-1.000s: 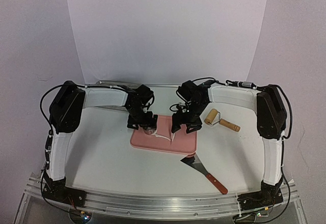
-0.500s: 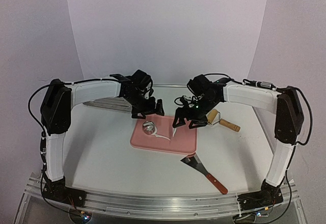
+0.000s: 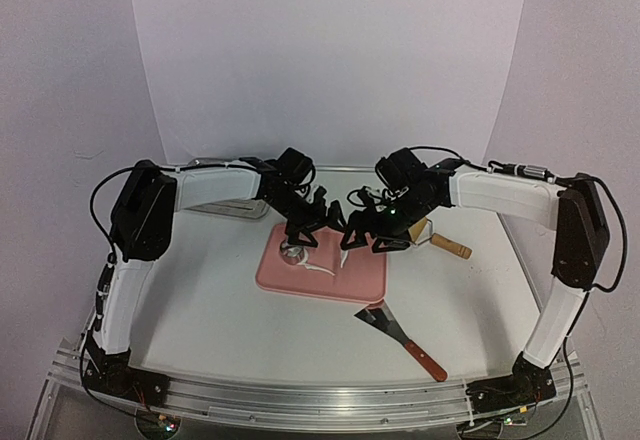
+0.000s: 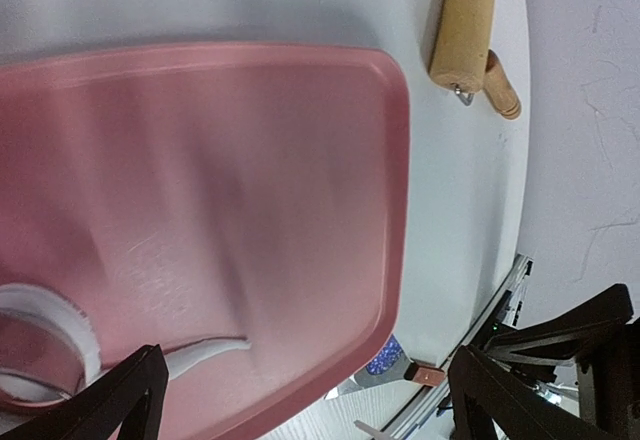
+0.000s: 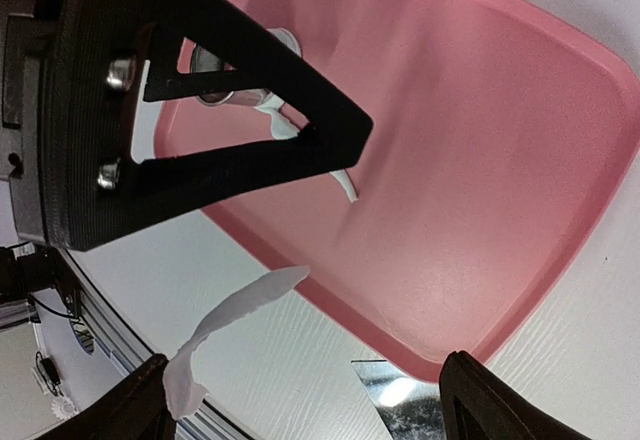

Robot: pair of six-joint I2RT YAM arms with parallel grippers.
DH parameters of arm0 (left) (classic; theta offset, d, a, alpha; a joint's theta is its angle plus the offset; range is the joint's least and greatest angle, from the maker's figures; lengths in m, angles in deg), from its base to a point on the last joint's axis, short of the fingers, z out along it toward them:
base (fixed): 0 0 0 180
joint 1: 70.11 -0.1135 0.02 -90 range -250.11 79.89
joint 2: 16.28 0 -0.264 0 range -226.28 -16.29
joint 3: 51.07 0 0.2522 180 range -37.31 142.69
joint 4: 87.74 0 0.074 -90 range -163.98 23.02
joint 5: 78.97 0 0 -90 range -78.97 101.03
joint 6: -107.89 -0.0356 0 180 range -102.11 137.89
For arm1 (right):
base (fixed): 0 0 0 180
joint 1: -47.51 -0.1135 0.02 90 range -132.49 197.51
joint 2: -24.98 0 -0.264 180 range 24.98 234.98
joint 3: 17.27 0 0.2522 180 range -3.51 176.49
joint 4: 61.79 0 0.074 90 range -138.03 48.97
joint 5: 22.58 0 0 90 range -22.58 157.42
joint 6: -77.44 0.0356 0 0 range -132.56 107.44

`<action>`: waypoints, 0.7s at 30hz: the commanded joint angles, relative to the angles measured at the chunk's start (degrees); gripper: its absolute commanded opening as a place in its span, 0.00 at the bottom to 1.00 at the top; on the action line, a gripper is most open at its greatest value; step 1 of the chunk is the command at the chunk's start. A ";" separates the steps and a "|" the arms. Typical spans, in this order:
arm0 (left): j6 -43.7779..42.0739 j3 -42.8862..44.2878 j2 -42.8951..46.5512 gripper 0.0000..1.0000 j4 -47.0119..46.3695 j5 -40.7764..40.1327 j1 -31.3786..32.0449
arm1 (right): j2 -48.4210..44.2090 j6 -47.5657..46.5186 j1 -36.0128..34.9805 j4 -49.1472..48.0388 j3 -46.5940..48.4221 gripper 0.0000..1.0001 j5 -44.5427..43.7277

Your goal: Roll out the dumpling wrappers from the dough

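- Pale lilac backdrop [image 3: 330,60] on three sides; white worktop [image 3: 200,300] in front of it, arms mounted at the near edge.
- Pink tray [image 3: 345,282] lies flat at mid-worktop.
- Small metal ring cutter [image 3: 293,253] sits on the tray's far-left part. A thin curved strip of white dough [image 3: 318,266] trails from it toward the tray's middle.
- Dumpling wrappers: no round disc can be picked out in any view. Cannot tell whether one lies inside the ring. The only dough that reads clearly is in strips.
- Left pincer [image 4: 308,360] is above the tray's far-left part, over the ring cutter. Fingers are spread wide, with bare tray showing between them and nothing gripped.
- Right pincer [image 5: 305,360] is above the tray's far-right part, close to the left one, the two nearly facing. Fingers are wide apart, with nothing clamped between them.
- A second strip of dough [image 5: 240,305] clings to one right fingertip and dangles free over the tray's edge.
- Wooden rolling pin [image 3: 414,228] lies on the worktop right of the tray, clear of it.
- Scraper [image 3: 400,332] with a metal blade and reddish handle lies by the tray's near-right corner, handle pointing toward the near edge.
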 commanded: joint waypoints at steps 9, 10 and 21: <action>-2.32 4.63 -3.07 0.99 0.41 7.35 3.24 | -6.65 3.80 0.13 -3.34 1.44 0.94 -8.95; -3.02 4.85 -3.04 0.99 0.63 7.36 3.57 | -6.88 4.15 0.22 -3.29 1.52 0.94 -10.00; -5.37 4.50 0.64 0.99 4.54 -2.92 4.02 | -8.47 4.26 0.55 -3.37 2.71 0.94 -10.14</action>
